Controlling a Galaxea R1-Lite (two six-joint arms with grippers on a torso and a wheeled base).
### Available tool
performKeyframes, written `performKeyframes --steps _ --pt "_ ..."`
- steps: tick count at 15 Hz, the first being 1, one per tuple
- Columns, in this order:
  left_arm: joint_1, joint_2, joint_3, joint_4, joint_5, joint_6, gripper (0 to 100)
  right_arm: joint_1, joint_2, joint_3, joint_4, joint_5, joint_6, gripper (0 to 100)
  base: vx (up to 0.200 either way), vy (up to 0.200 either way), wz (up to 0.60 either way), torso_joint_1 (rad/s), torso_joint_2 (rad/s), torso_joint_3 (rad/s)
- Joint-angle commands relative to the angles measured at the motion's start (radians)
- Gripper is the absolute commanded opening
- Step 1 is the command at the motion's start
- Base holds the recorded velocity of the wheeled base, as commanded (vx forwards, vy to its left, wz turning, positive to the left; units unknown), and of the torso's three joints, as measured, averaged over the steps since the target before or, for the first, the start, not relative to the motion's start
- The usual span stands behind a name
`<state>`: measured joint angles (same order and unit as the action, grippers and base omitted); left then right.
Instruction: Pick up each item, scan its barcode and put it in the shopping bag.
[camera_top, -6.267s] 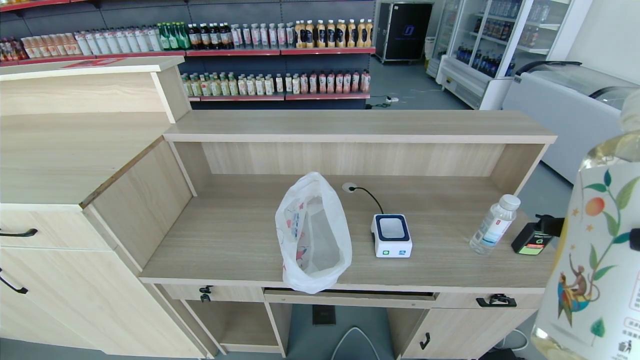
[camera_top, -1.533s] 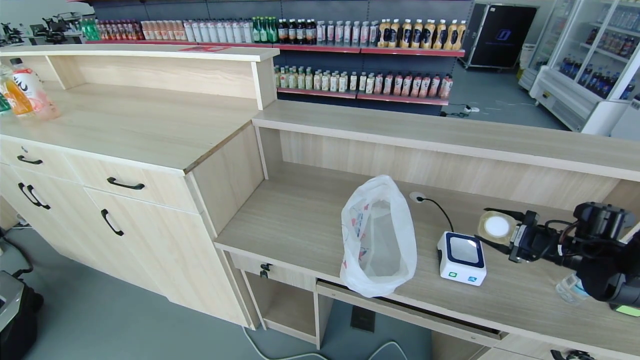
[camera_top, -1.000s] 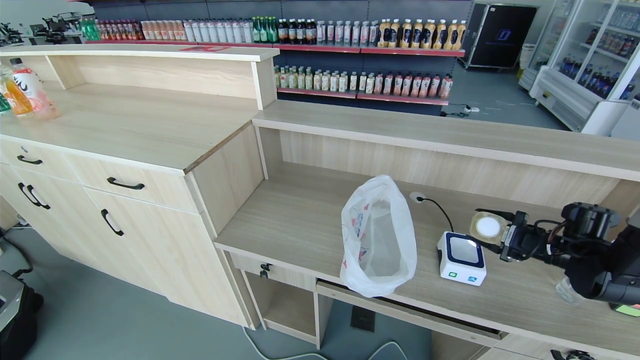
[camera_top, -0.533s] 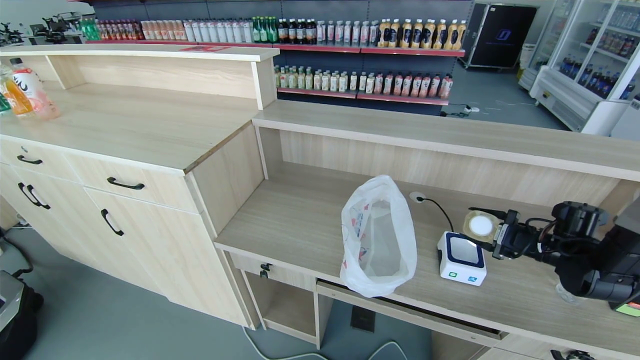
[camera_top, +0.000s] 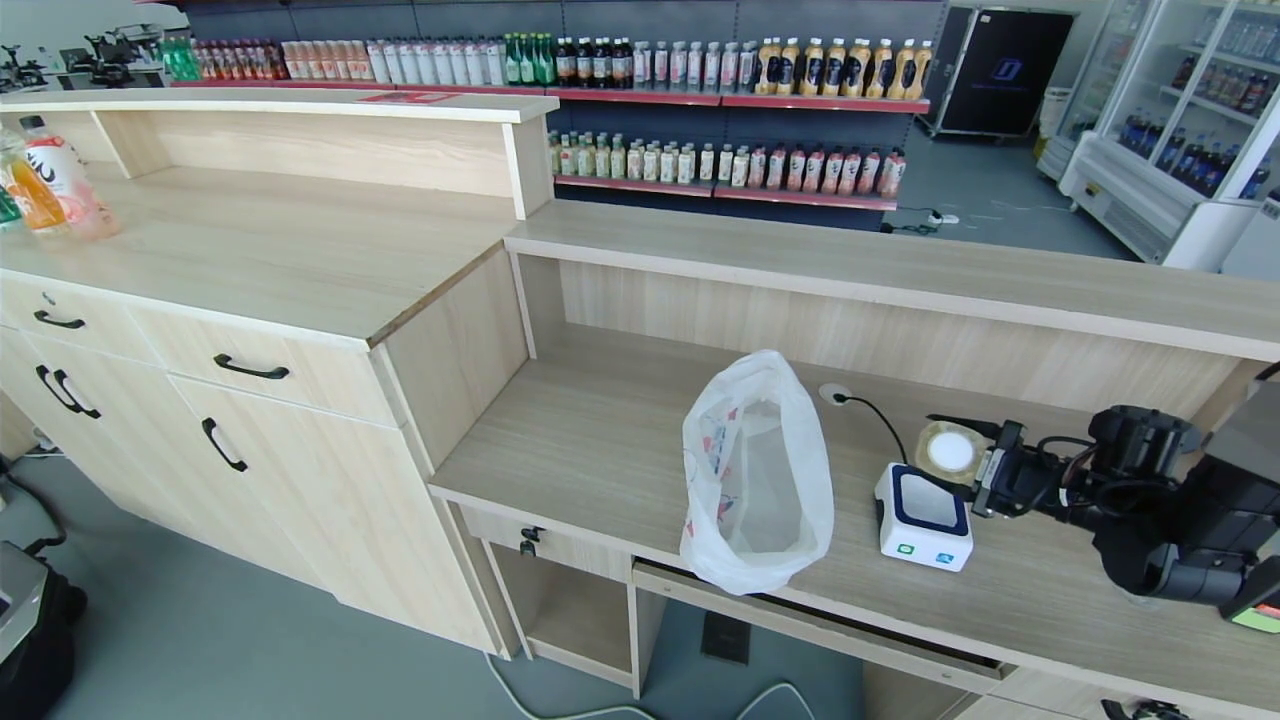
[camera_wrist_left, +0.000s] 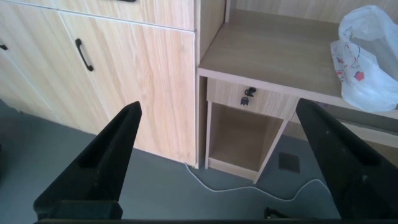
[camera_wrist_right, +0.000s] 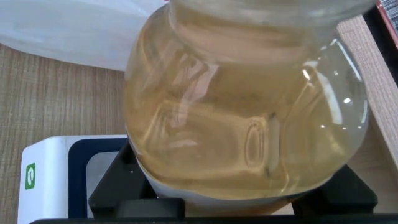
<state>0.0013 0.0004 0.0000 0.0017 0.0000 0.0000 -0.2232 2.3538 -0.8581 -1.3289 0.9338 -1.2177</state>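
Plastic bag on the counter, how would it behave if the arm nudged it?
The bag looks thin and crinkled, so it would probably crumple and slide rather than resist. It seems empty, so it is likely very light. Its bottom appears to overhang the front edge of the counter, so a push that way might drop it.

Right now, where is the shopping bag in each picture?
Head view: the shopping bag stands on the wooden counter, left of the scanner.
Left wrist view: the bag sits on the counter near its front edge.
Right wrist view: the bag is white plastic beyond the bottle.
Shared landmark: the wooden counter under it.
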Motion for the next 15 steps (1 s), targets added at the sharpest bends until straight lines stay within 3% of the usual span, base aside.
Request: performKeyframes --steps 1,15 --pt "0.0 0.0 0.0 0.0 0.0 0.0 100 0.001 0.01 -0.004 -0.001 0.0 0.003 0 0.0 0.0 0.0 0.0 0.0 0.0" --pt "0.0 0.0 0.0 0.0 0.0 0.0 100 0.001 0.05 -0.038 -0.019 -0.001 0.024 0 0.0 0.0 0.0 0.0 0.0 0.0"
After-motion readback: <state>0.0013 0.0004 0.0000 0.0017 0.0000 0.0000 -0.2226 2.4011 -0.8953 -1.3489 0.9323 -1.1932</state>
